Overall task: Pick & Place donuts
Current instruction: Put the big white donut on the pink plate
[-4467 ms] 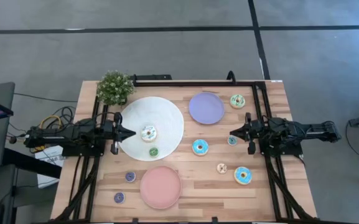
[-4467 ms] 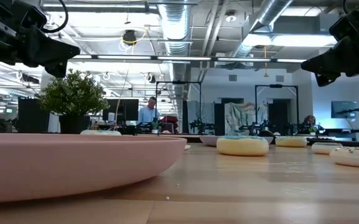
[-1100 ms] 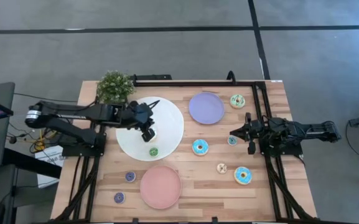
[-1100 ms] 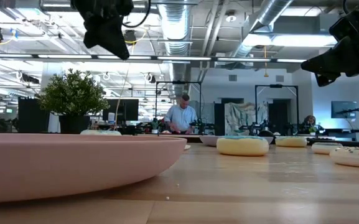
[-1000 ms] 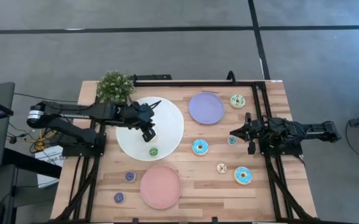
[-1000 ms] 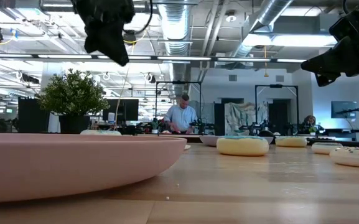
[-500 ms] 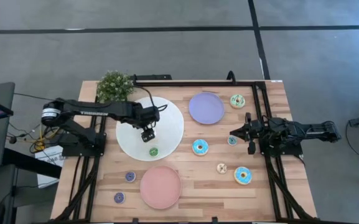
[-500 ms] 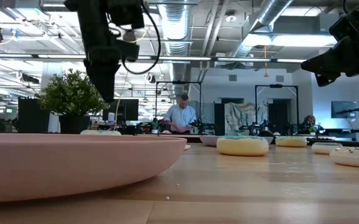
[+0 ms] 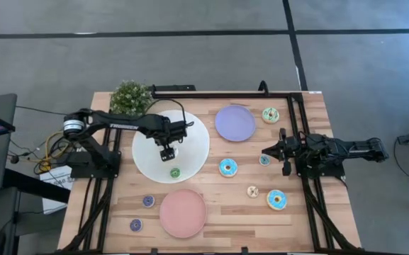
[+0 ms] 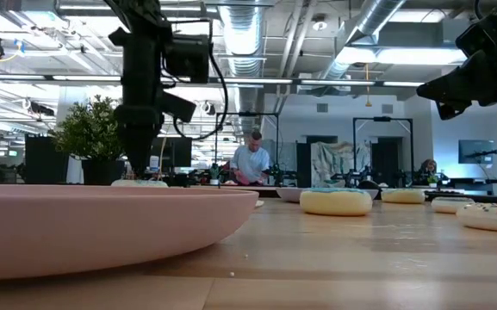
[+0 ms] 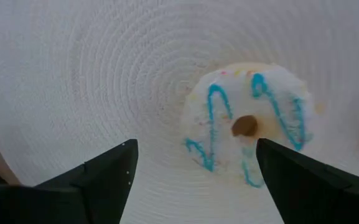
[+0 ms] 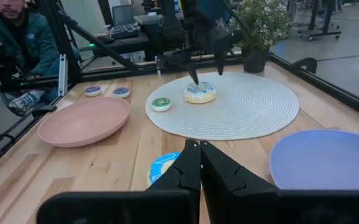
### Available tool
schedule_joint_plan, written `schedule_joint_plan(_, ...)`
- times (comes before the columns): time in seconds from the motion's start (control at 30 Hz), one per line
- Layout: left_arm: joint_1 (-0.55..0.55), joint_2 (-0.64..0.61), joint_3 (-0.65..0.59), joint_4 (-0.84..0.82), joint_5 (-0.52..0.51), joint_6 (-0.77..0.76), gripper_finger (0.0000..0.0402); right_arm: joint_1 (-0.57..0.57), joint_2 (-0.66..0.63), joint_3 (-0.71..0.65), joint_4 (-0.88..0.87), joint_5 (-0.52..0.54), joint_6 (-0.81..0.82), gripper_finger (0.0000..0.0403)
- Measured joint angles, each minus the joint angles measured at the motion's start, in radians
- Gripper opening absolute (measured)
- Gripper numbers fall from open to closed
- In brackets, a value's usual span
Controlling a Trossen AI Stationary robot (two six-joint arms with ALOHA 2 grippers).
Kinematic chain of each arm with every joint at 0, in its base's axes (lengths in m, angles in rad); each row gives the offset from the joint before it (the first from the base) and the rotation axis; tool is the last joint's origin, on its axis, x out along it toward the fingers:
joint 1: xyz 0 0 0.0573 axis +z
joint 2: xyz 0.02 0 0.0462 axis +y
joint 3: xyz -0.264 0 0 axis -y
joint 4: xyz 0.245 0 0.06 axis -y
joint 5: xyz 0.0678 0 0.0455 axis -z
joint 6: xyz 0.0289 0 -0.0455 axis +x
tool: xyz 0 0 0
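Note:
A white donut with blue icing lines (image 11: 247, 127) lies flat on the round white plate (image 9: 190, 134). My left gripper (image 11: 195, 171) points down over it, open, with its right finger over the donut's edge and touching nothing. The right wrist view shows that gripper (image 12: 207, 73) just above the donut (image 12: 200, 93). In the high view the gripper (image 9: 167, 151) hides the donut. My right gripper (image 9: 264, 150) waits shut at the table's right side, above a mini blue donut (image 9: 264, 160).
A mini green donut (image 9: 175, 172) lies on the white plate. A lilac plate (image 9: 234, 122) and a pink plate (image 9: 183, 212) hold nothing. Other donuts lie on the wood: light blue (image 9: 227, 167), pale green (image 9: 270, 114), beige (image 9: 252, 190), sprinkled (image 9: 276, 200), purple (image 9: 148, 201). A plant (image 9: 130, 98) stands far left.
My left gripper has tipped from slanting to pointing straight down and has come down over the white plate until its fingertips are just above the white donut. The donut has stayed where it was.

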Motion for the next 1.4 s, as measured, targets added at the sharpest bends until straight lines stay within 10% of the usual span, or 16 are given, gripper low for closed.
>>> schedule_joint_plan(1.4,0.044,0.067,-0.01,0.05,0.009,0.082,0.0314,0.0,-0.002,0.0,0.0,0.0,0.0,0.0)
